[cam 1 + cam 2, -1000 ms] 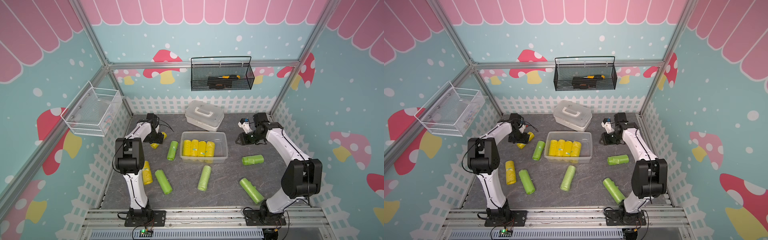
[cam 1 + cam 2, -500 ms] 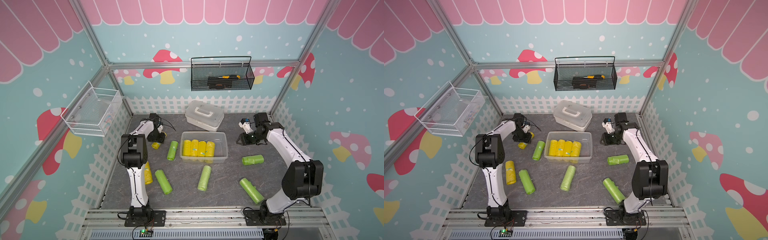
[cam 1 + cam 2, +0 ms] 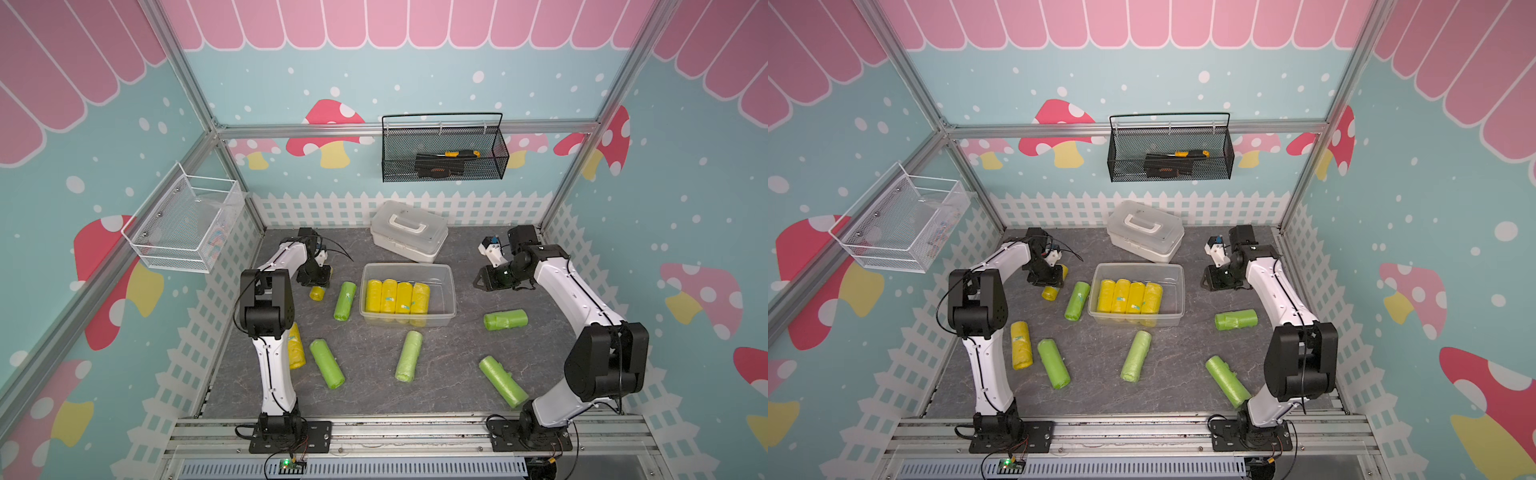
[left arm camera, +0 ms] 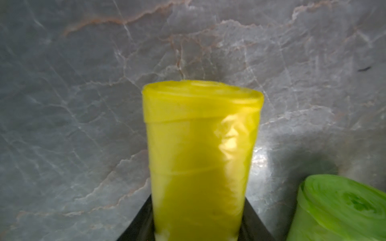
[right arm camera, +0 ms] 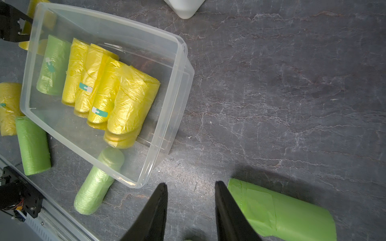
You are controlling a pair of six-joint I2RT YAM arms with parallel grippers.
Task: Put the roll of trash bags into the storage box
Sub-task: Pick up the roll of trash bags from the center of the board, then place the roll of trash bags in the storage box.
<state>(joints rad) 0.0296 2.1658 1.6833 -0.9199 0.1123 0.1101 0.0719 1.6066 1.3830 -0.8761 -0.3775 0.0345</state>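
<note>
A yellow roll of trash bags (image 3: pixel 318 293) (image 3: pixel 1050 292) lies on the dark table left of the storage box. My left gripper (image 3: pixel 318 283) (image 3: pixel 1049 281) is down over it. In the left wrist view the roll (image 4: pixel 200 156) fills the space between the black fingers (image 4: pixel 140 221), which press both its sides; the gripper (image 4: pixel 198 198) is shut on it. The clear storage box (image 3: pixel 407 266) (image 3: pixel 1140 266) (image 5: pixel 179 83) holds several yellow rolls (image 3: pixel 397 296). My right gripper (image 3: pixel 484 282) (image 5: pixel 191 184) hovers right of the box, open and empty.
Green rolls lie loose on the table (image 3: pixel 345 300) (image 3: pixel 327 363) (image 3: pixel 409 355) (image 3: pixel 505 320) (image 3: pixel 503 381), one right beside my right finger (image 5: pixel 279 210). Another yellow roll (image 3: pixel 296 345) lies by the left arm. A white handled case (image 3: pixel 409 237) stands behind the box. Wire baskets (image 3: pixel 444 153) (image 3: pixel 183 224) hang on the walls.
The left gripper's jaws have closed in onto the yellow roll, and the left arm's elbow has swung nearer the box. The right arm has not moved.
</note>
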